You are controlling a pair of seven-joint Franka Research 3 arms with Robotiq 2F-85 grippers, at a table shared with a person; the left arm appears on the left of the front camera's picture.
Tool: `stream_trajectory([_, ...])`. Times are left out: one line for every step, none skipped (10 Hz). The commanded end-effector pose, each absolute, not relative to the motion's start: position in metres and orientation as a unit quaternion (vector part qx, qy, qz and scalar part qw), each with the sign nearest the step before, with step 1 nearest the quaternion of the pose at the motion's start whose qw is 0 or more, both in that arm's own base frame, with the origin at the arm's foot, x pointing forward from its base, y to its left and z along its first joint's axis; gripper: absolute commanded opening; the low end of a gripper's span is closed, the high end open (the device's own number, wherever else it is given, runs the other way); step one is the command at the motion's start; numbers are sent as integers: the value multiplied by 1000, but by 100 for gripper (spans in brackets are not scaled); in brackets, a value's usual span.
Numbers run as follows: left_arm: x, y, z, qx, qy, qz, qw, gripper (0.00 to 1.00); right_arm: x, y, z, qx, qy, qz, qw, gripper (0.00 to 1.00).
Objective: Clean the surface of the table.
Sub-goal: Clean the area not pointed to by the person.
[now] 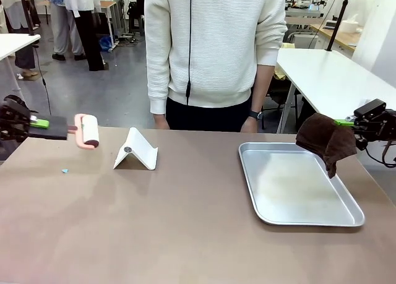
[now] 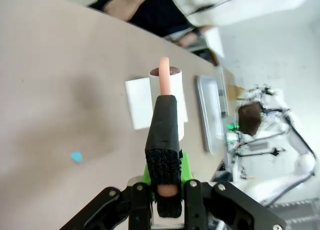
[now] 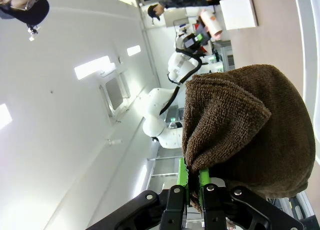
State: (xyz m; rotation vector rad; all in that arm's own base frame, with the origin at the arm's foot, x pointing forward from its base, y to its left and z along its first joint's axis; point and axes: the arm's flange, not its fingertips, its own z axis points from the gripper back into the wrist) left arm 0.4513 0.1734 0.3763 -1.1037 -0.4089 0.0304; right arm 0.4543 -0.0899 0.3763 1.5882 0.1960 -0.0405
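The brownish-taupe table (image 1: 154,228) spreads across the front view, with a tiny blue scrap (image 1: 64,170) lying near its left edge. At the far left my left gripper (image 1: 38,123) is shut on the black handle of a lint roller (image 1: 90,130), which has a pink frame and a white roll and hangs well above the table. In the left wrist view the lint roller's handle (image 2: 165,135) runs out from between the green pads of my left gripper (image 2: 167,182), and the blue scrap (image 2: 76,157) lies to its left. My right gripper (image 1: 346,122) is shut on a dark brown cloth (image 1: 325,142) that hangs above the tray's far right corner. The right wrist view shows the brown cloth (image 3: 245,130) bunched over my right gripper (image 3: 191,177).
A shiny silver tray (image 1: 309,219) lies on the right half of the table. A white folded stand (image 1: 136,151) sits left of centre. A person in a white sweater (image 1: 210,43) stands at the far edge. A white-topped table (image 1: 334,80) is behind on the right.
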Motion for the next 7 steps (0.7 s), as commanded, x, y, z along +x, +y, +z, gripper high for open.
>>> stream_trajectory([419,209,385,-561,-201,-20,803,22,452,-89,385,712,94,-24,695,9])
stream_trajectory([405,230,386,-568,-184,-31,802,22,452,-89,385,712,94,-24,695,9])
stream_trajectory([391,254,383,-569,-157,-46,806,22,452,-89,385,712,94,-24,695,9])
stream_trajectory([379,279,378,-569,-153,-45,806,22,452,-89,385,712,94,-24,695,9])
stream_trajectory([369,302,371,-573,-162,-26,803,22,452,-89,385,712,94,-24,695,9])
stream_trajectory([364,324,359,-580,-157,-3,799,22,452,-89,385,712,94,-24,695,9])
stream_trajectory([363,339,350,-583,-160,21,796,22,452,-89,385,712,94,-24,695,9])
